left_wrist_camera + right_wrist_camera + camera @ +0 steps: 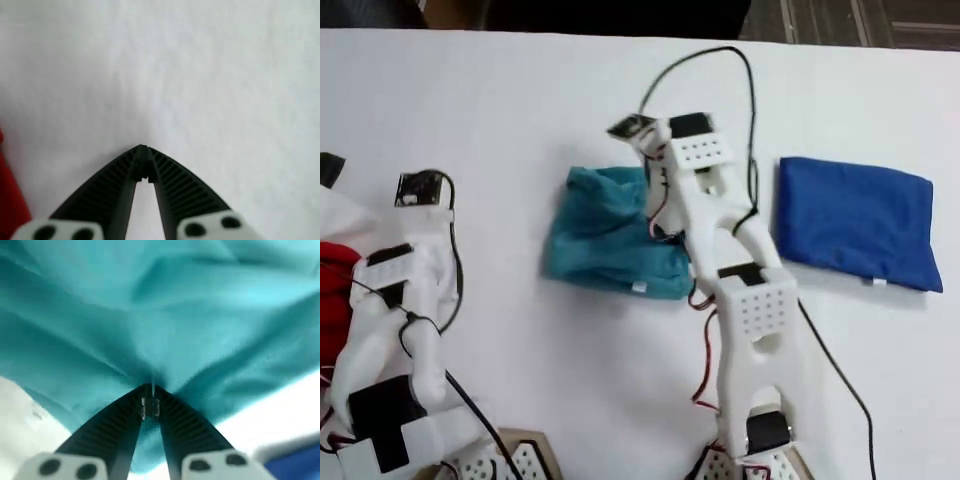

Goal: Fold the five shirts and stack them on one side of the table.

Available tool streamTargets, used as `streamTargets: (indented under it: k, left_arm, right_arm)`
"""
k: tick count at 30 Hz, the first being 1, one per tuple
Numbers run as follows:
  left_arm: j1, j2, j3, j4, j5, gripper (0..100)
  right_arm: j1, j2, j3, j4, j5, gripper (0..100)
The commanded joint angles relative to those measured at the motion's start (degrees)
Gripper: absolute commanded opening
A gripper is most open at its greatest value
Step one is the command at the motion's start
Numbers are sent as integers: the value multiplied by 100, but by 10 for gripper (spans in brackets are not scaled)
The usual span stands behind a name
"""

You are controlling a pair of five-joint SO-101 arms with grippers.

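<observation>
A teal shirt (pixel 605 235) lies loosely folded in the middle of the white table (pixel 520 110). My right gripper (pixel 656 190) is at the shirt's right edge; in the right wrist view the gripper (pixel 150 391) is shut, with its tips pinching the teal shirt (pixel 165 315). To the right rests a neatly folded blue shirt (pixel 855 222). A red shirt (pixel 332 290) shows at the left edge, also seen as a red shirt (pixel 11 205) beside my left gripper (pixel 143 150). That gripper is shut on nothing, over bare tabletop.
A white cloth (pixel 335 215) and a black object (pixel 328 168) sit at the far left by the red shirt. Cables loop from the right arm over the table's far part. The two arm bases stand at the near edge.
</observation>
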Motion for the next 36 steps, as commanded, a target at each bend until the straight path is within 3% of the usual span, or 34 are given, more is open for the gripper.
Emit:
streamTargets:
  k: [1, 7, 12, 18, 25, 36]
  left_arm:
    - [44, -229, -4, -105, 44, 26]
    - [44, -229, -4, -105, 44, 26]
    - [53, -229, -4, -105, 44, 26]
    - [53, -229, -4, -105, 44, 26]
    - [53, -229, -4, -114, 44, 26]
    - [53, -229, 4, -114, 44, 26]
  right_arm:
    - [268, -980, 800, 48, 0, 22]
    - [391, -2264, 1495, -110, 519, 22]
    - [391, -2519, 1512, -1393, 440, 23]
    - [-154, -1490, 1240, -2589, -527, 168]
    - [-1200, -295, -378, -2422, -545, 138]
    - [-1077, 2202, -3411, -3064, -545, 138]
